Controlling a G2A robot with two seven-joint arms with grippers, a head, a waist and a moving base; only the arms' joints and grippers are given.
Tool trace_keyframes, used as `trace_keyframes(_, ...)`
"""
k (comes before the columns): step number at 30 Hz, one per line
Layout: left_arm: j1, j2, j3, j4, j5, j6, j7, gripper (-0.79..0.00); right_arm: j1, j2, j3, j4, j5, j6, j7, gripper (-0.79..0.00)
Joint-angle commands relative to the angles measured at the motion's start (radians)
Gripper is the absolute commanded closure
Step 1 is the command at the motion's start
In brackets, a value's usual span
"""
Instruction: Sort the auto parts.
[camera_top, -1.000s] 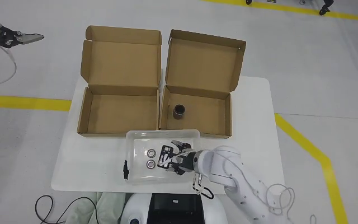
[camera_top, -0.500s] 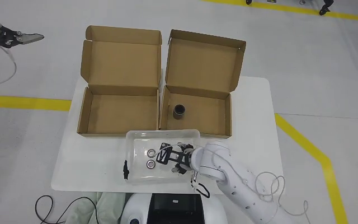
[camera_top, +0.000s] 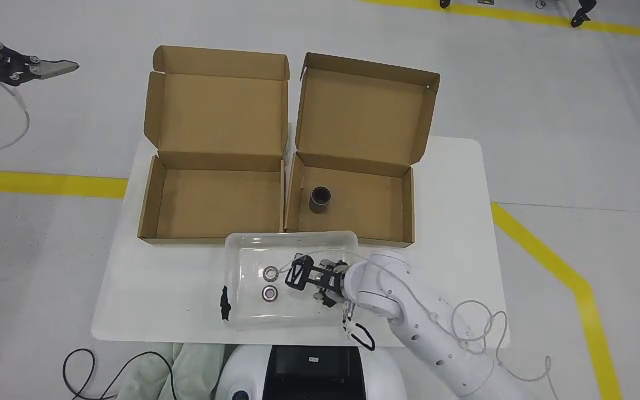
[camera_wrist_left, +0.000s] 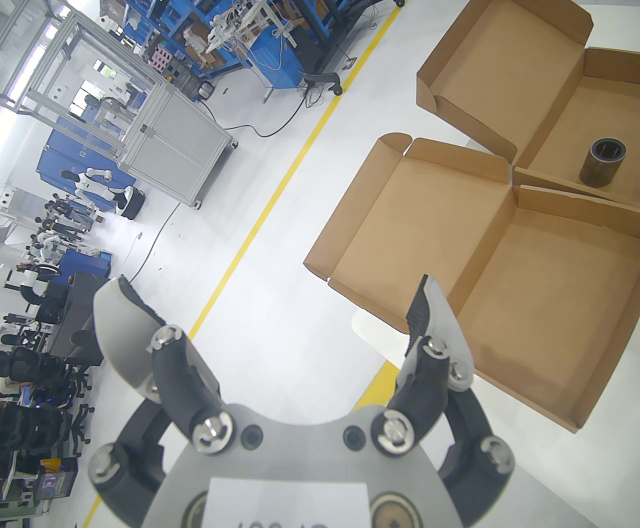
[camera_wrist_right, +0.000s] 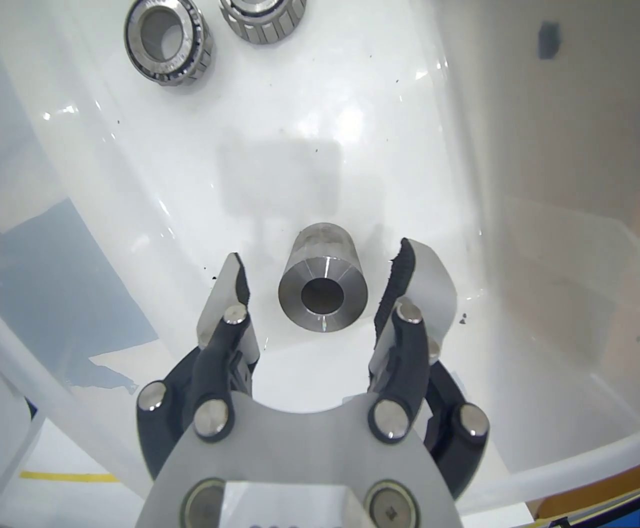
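Now right tool (camera_wrist_right: 322, 262), spread, has edged astride steel sleeve (camera_wrist_right: 322, 295) in bin (camera_wrist_right: 450, 150); left tool (camera_wrist_left: 272, 290) likewise spread.

1. Short bright-steel cylindrical bushing (camera_wrist_right: 322, 282), hollow bore; stands upright on the floor of the translucent white plastic bin (camera_top: 290, 240).
2. Two silver tapered roller bearings (camera_top: 270, 272) (camera_top: 269, 293), bores up, side by side in the same bin, apart from the bushing.
3. Dark metal cylindrical sleeve (camera_top: 320, 200), upright, in the right-hand open cardboard box (camera_top: 385, 210), near its left wall.

left box (camera_top: 212, 203) beside right box (camera_top: 372, 207) with a cylinder (camera_top: 320, 199) inside, both behind the bin (camera_top: 290, 237) with two bearings (camera_top: 270, 272)
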Motion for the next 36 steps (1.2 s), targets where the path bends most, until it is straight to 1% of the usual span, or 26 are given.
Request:
trace_keyframes(1, 0.000, 0.000, 0.000, 0.000, 0.000, 0.000, 0.000, -0.785, 0.001, 0.001, -0.001, 0.002, -0.001, 0.002, -0.005, -0.277)
trace_keyframes(2, 0.000, 0.000, 0.000, 0.000, 0.000, 0.000, 0.000, -0.785, 0.001, 0.001, -0.002, 0.003, -0.002, 0.003, -0.007, -0.228)
trace_keyframes(5, 0.000, 0.000, 0.000, 0.000, 0.000, 0.000, 0.000, -0.785, 0.004, 0.003, -0.004, 0.008, -0.010, 0.009, -0.010, -0.126)
trace_keyframes(6, 0.000, 0.000, 0.000, 0.000, 0.000, 0.000, 0.000, -0.785, 0.006, 0.003, -0.005, 0.007, -0.022, 0.020, -0.009, -0.077)
trace_keyframes(7, 0.000, 0.000, 0.000, 0.000, 0.000, 0.000, 0.000, -0.785, 0.005, 0.003, -0.005, 0.002, -0.029, 0.029, -0.017, -0.009)
trace_keyframes(8, 0.000, 0.000, 0.000, 0.000, 0.000, 0.000, 0.000, -0.785, 0.004, 0.004, -0.005, -0.004, -0.037, 0.032, -0.030, 0.000)
trace_keyframes(14, 0.000, 0.000, 0.000, 0.000, 0.000, 0.000, 0.000, -0.785, -0.016, 0.012, 0.003, -0.047, -0.067, 0.031, -0.078, 0.000)
trace_keyframes(17, 0.000, 0.000, 0.000, 0.000, 0.000, 0.000, 0.000, -0.785, -0.029, 0.017, 0.013, -0.077, -0.062, 0.008, -0.146, 0.000)
trace_keyframes(20, 0.000, 0.000, 0.000, 0.000, 0.000, 0.000, 0.000, -0.785, -0.046, 0.023, 0.030, -0.105, -0.045, -0.033, -0.270, 0.000)
trace_keyframes(23, 0.000, 0.000, 0.000, 0.000, 0.000, 0.000, 0.000, -0.785, -0.062, 0.028, 0.041, -0.111, -0.045, -0.046, -0.362, 0.000)
trace_keyframes(26, 0.000, 0.000, 0.000, 0.000, 0.000, 0.000, 0.000, -0.785, -0.065, 0.026, 0.033, -0.110, -0.043, -0.043, -0.432, 0.000)
trace_keyframes(29, 0.000, 0.000, 0.000, 0.000, 0.000, 0.000, 0.000, -0.785, -0.071, 0.021, 0.040, -0.086, 0.021, -0.017, -0.537, 0.000)
trace_keyframes(36, 0.000, 0.000, 0.000, 0.000, 0.000, 0.000, 0.000, -0.785, -0.052, 0.016, 0.051, -0.047, 0.072, -0.091, -0.809, 0.000)
